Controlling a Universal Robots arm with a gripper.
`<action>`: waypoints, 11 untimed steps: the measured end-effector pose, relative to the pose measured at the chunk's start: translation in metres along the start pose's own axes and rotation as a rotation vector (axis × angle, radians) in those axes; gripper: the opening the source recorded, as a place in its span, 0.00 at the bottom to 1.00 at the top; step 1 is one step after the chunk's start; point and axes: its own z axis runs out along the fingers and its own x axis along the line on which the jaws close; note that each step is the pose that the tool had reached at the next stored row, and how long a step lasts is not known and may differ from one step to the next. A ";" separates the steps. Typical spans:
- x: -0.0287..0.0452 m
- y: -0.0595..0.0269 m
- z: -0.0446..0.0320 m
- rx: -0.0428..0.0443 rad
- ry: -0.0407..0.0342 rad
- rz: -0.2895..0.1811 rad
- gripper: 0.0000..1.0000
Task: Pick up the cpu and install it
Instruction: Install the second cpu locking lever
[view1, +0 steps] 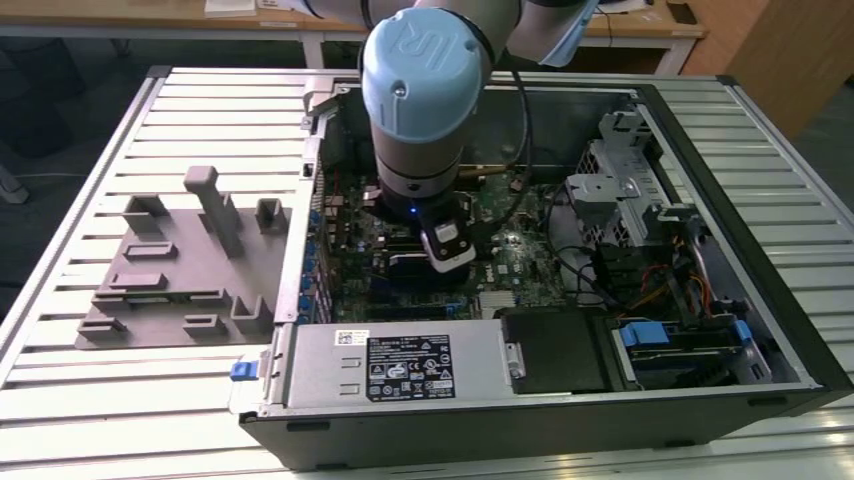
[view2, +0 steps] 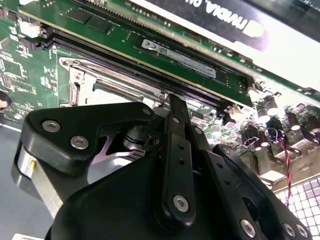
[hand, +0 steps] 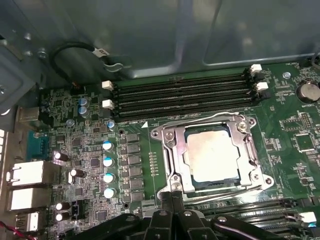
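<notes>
One gripper (hand: 172, 192) works inside an open computer case (view1: 721, 200), and its two black fingers (hand: 176, 189) are drawn together with nothing between them. In the first wrist view their tips meet at a narrow point just beside the near edge of the socket frame (hand: 167, 155), by a thin wire lever that runs along that edge; whether the tips touch the lever or the frame cannot be told. In the second wrist view the black finger linkage (view2: 172, 165) is closed up tight in front of the motherboard (view2: 30, 65).

Just past the fingertips lies the cpu (hand: 215, 155), a flat square chip with a pale silver top. It sits flat and square inside the metal socket frame, under the frame's window, on the green motherboard. Beyond the socket run parallel black memory slots (hand: 185, 95), with round capacitors to one side.

Judging from this, the chip has already been picked up and placed in its socket, and the load frame appears to be down over it. Whether the lever is fully latched cannot be seen.

In the exterior view the arm (view1: 420, 110) reaches down at a slant into the case. On the exterior view's left a grey fixture plate (view1: 174, 270) with upright blocks rests on the slatted table (view1: 80, 400), well apart from the gripper.
</notes>
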 end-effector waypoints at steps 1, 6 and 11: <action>0.0006 -0.0001 0.0002 0.0000 0.0001 0.000 0.11; 0.0034 0.0002 0.0019 0.0001 0.0002 0.000 0.11; 0.0038 0.0020 0.0042 0.0000 0.0002 -0.001 0.11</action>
